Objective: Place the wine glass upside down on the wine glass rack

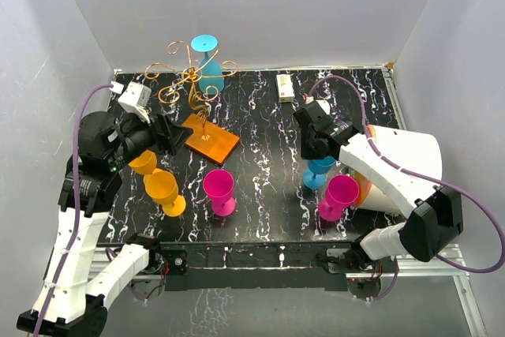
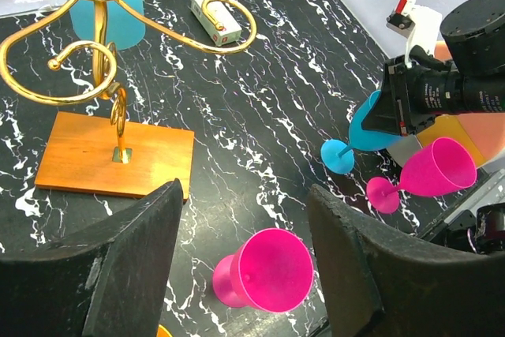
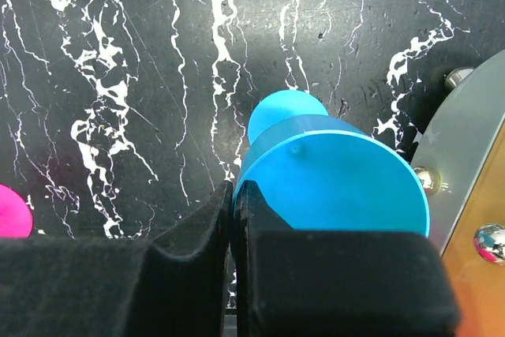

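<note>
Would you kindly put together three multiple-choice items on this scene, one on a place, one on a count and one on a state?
1. Where is the right gripper?
A. at the rim of the upright blue glass
B. over the small box
C. on the rack's base

2. How many pink glasses show in the top view?
A. one
B. two
C. four

3. How is the left gripper?
A. shut on a pink glass
B. shut on the rack's stem
C. open and empty

Answers:
1 A: the right wrist view shows its fingers pinched together on that rim.
2 B: one stands near the middle and one beside the upright blue glass.
3 C: its fingers are spread wide with nothing held between them.
</note>
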Available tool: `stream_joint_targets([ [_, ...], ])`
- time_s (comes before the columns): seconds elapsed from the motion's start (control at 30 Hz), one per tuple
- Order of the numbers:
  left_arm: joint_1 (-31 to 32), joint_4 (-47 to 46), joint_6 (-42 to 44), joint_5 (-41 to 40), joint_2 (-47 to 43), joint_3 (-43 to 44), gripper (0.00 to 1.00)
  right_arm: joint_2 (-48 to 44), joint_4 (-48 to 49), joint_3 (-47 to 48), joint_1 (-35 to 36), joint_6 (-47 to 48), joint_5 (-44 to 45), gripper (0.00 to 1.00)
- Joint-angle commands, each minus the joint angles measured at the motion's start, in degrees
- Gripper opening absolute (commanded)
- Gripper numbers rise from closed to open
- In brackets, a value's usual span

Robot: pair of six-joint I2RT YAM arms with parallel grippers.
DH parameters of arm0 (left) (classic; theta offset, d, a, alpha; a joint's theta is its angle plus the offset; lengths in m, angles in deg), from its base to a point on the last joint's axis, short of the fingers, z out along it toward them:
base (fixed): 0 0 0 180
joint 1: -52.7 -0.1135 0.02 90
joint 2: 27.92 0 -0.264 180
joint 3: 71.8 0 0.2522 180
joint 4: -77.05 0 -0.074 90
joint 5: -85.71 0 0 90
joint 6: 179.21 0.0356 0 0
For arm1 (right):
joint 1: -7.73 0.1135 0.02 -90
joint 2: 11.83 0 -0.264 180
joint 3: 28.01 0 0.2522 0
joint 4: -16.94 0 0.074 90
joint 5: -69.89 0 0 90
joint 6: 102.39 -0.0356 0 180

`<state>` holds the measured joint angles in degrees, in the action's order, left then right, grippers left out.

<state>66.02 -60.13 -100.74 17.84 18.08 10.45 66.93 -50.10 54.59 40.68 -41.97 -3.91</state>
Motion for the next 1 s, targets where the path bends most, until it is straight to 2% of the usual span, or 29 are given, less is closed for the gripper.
stream_joint_targets([
  [0.0, 0.35, -1.99, -0.10, 2.13, 0.56, 2.24, 0.63, -0.77, 1.76, 2.87, 0.14, 0.13, 0.61, 0.00],
  [0.23, 0.32, -7.46, -4.30, 5.82, 1.20, 2.41, 0.67, -11.88, 11.86, 1.21, 0.19, -0.93, -2.21, 0.00],
  [0.57, 0.39, -19.35, -18.65, 15.18, 5.98, 2.70, 0.74, -30.83, 33.30, -8.40, 0.19, -6.61, -2.91, 0.00],
  [0.77, 2.44, -30.36, -27.47, 18.59, 8.84, 0.20, 0.85, -36.19, 44.63, -12.71, 0.19, -10.41, -3.01, 0.00],
  [0.97, 6.96, -32.10, -30.10, 15.70, 12.47, 1.63, 0.89, -38.31, 51.08, -14.14, 0.18, -12.84, -2.74, 0.00],
])
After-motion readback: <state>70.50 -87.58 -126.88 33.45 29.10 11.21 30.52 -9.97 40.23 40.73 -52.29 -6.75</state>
